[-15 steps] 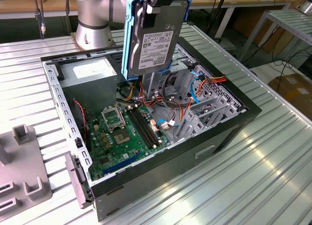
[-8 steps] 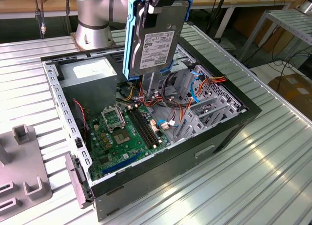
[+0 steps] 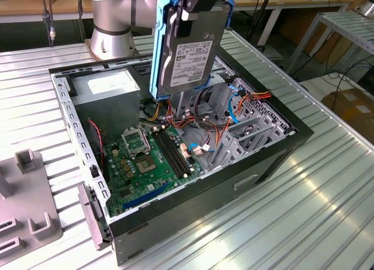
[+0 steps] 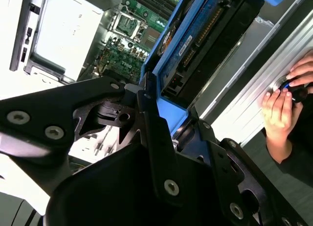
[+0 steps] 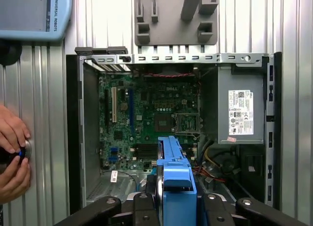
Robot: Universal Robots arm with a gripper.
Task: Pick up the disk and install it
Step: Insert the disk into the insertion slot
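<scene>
The gripper [image 3: 188, 10] is clamped on the disk [image 3: 193, 59], which hangs on edge beneath it; pickup looks done, seating it in the open computer case [image 3: 263, 165] directly below is left

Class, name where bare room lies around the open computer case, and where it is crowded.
Free: ribbed metal table on the exterior view's right of the black computer case. Crowded: its interior, green motherboard and orange cables; grey plastic fixture fills that view's left.
</scene>
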